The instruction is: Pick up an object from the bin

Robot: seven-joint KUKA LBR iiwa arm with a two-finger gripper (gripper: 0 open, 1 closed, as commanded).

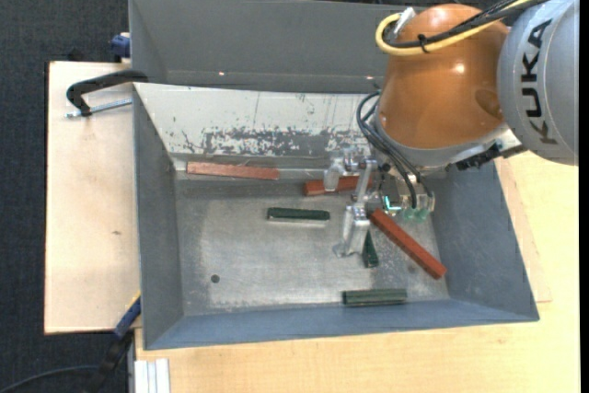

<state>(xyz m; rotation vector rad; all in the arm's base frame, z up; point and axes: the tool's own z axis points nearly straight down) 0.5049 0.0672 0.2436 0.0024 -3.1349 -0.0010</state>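
My wrist cover point(442, 83): glossy orange dome. My arm shell point(552, 60): grey, black KUKA lettering. One yellow cable point(502, 9) over dome, black cables point(365, 117) beneath. My tool point(351, 244): silver metal.

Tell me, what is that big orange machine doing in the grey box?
A robot arm reaches into the grey bin from the right. Its claw hangs low near the right side, just by a red-brown stick and a short dark green piece. Other red and green sticks lie scattered about.

Short dark green stick point(369, 253), flat on the floor of the bin point(239, 267), right of centre, pointing roughly front to back. Just beside it, longer red-brown stick point(411, 246), also flat, slanting toward the front right corner.
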